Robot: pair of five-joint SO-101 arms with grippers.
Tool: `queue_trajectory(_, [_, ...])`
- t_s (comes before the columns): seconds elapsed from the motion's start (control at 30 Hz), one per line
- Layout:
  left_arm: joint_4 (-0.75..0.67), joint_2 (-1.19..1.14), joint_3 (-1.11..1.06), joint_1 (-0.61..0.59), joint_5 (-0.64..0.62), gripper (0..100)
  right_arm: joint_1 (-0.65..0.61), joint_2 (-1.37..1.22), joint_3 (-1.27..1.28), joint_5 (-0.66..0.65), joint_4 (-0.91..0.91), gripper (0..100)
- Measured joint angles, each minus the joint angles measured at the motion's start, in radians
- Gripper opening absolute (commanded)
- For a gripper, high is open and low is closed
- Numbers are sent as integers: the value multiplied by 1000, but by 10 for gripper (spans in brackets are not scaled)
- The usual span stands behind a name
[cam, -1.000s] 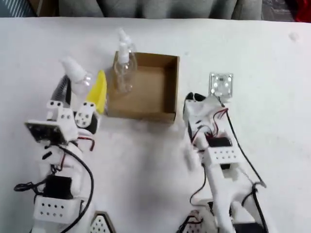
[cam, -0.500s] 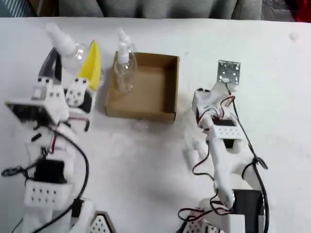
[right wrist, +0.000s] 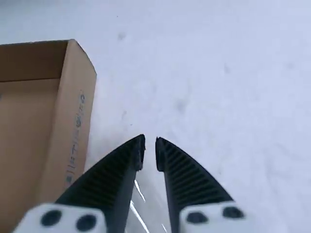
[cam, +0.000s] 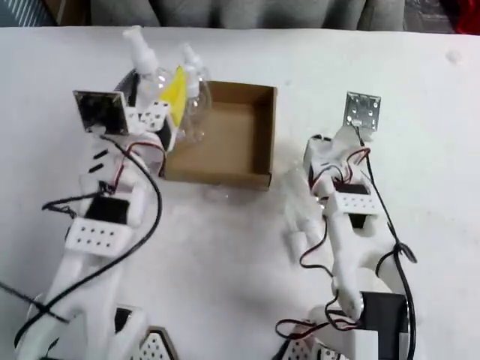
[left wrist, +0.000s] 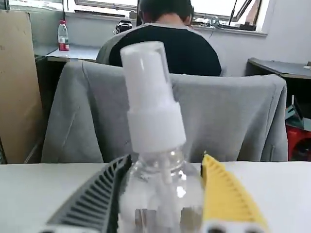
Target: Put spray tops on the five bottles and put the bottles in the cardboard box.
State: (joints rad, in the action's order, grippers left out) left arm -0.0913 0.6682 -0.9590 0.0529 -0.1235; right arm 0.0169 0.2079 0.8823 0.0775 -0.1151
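White table (cam: 225, 255) under both arms, grey cloth (left wrist: 243, 121) draped behind its far edge. We see the cardboard box (cam: 232, 142) open-topped at mid-table, btwn the two arms, nearer the far side. The left gripper (cam: 152, 86) sits just beside the box's left wall, clamped on a clear bottle (cam: 150, 75). It has a yellow finger (left wrist: 223, 194) on one side and a dark ribbed finger (left wrist: 97, 199) on the other, both touching the bottle body. That bottle is upright w/ a white spray top (left wrist: 150, 97) on its neck. We note a second bottle (cam: 193, 112) upright at the box's far-left corner, also w/ a spray top. The held one is just beside it, and we can't tell if they touch. The right gripper (right wrist: 149, 145) hangs low by a clear bottle lying on the table on the box's right side, near its right wall, w/ nothing held. Its two dark fingers (right wrist: 184, 179) are almost together, only a thin slit btwn the tips.
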Motion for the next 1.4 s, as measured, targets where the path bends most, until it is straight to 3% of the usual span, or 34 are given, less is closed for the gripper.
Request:
queue_trajectory(0.4, [-290,-180,-83,8,0,20,2,-3,0,0,0,16])
queue_trajectory(0.9, [-313,-276,-114,17,0,20,0,-149,-133,0,-46,16])
queue_trajectory(1.4, [-474,-453,-114,34,32,20,2,-149,-133,0,-46,16])
